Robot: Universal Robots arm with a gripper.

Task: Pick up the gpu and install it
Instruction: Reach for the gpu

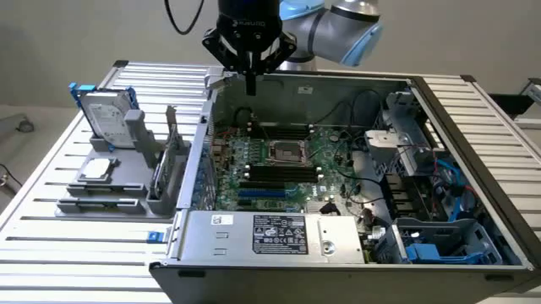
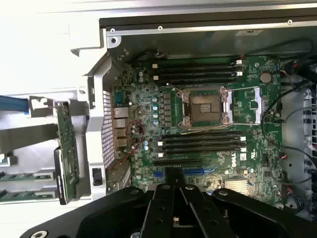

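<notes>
The gpu (image 1: pixel 174 161) stands on edge in a grey holder (image 1: pixel 110 187) just outside the computer case's wall, on the exterior view's left. The wrist view looks down on its green board (image 2: pixel 67 148). My gripper (image 1: pixel 251 85) hangs above the motherboard, higher than the gpu and well apart from it, holding nothing. Its black fingers (image 2: pixel 163 198) meet at the tips over the motherboard (image 2: pixel 208 148), so the gripper (image 2: pixel 174 173) is shut.
The open computer case (image 1: pixel 473 145) lies on a slatted metal table (image 1: pixel 50 253). Inside are the CPU socket (image 1: pixel 286 151), black memory slots (image 2: pixel 198 74), cables and a power supply (image 1: pixel 270 234). A silver hard drive (image 1: pixel 110 117) with a blue frame stands in the holder.
</notes>
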